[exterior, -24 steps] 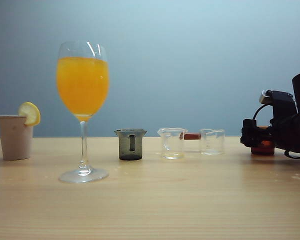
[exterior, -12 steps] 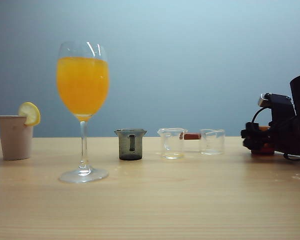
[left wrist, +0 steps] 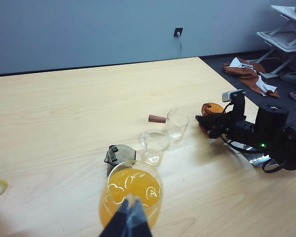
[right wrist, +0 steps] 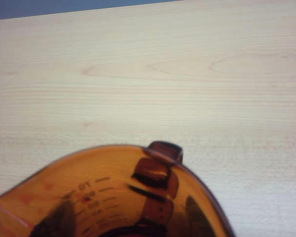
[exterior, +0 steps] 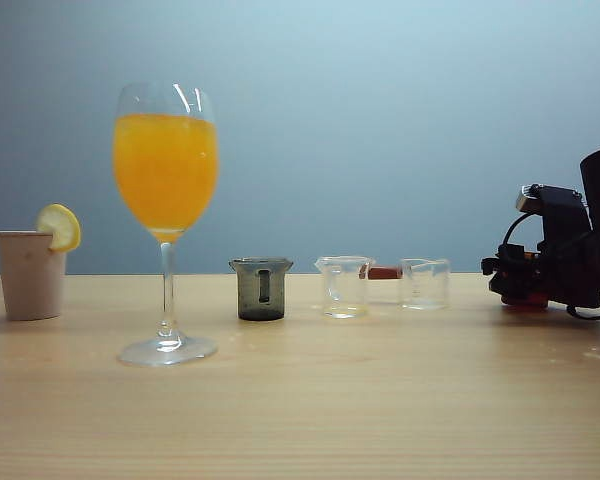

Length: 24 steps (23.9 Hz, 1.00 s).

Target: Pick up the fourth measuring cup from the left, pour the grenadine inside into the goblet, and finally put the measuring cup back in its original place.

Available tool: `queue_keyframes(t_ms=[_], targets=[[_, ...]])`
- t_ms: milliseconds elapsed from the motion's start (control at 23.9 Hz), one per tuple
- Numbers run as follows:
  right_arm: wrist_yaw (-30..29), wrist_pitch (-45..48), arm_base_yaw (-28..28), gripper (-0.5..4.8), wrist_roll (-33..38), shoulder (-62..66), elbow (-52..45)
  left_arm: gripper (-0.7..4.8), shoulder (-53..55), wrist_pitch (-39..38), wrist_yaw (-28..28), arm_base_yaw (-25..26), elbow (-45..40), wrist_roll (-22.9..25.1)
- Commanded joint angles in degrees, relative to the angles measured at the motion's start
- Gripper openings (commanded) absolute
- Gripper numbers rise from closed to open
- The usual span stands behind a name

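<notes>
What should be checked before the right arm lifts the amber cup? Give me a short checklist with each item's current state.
1. Right gripper around the fourth measuring cup: ok, the cup sits between its fingers at the table's right end.
2. Jaws fully closed on the cup: cannot tell, contact is not visible.
3. Grenadine level inside the cup: cannot tell, the liquid is not visible.
4. Goblet upright: ok, but it already holds orange juice nearly to the rim.
5. Left gripper out of the way: ok, it hangs shut above the goblet's side, away from the cup.
6. Smoky grey cup and clear cups standing upright: ok.
</notes>
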Motion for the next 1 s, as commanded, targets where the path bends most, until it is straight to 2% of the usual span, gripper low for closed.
queue_keyframes(t_ms=[42,460,711,795,920,1004], targets=[[-0.1,0.3,0.0,1.46,0.0,-1.0,0.1,-0.05,-0.1,0.7,0.2,0.0,0.4,-0.2],[-3.1,-2.0,0.1,1.46,0.1,-10.0,0.0,-0.05,-0.1,0.7,0.2,0.0,0.4,-0.1],[-3.2,-10.9,0.3,1.46,0.1,-19.8,0.0,-0.05,-0.1,0.7,0.2,0.0,0.4,-0.2],[-4.1,-17.3,1.0,1.43,0.1,-25.4,0.1,-0.05,-0.1,0.7,0.2,0.0,0.4,-0.2],[-4.2,-22.7,3.3,1.42,0.1,-31.2,0.1,-0.05,-0.1,0.7,0.2,0.0,0.4,-0.2],[-4.4,-25.7,6.7,1.11,0.1,-35.6,0.1,-0.05,-0.1,0.7,0.2,0.0,0.4,-0.2]])
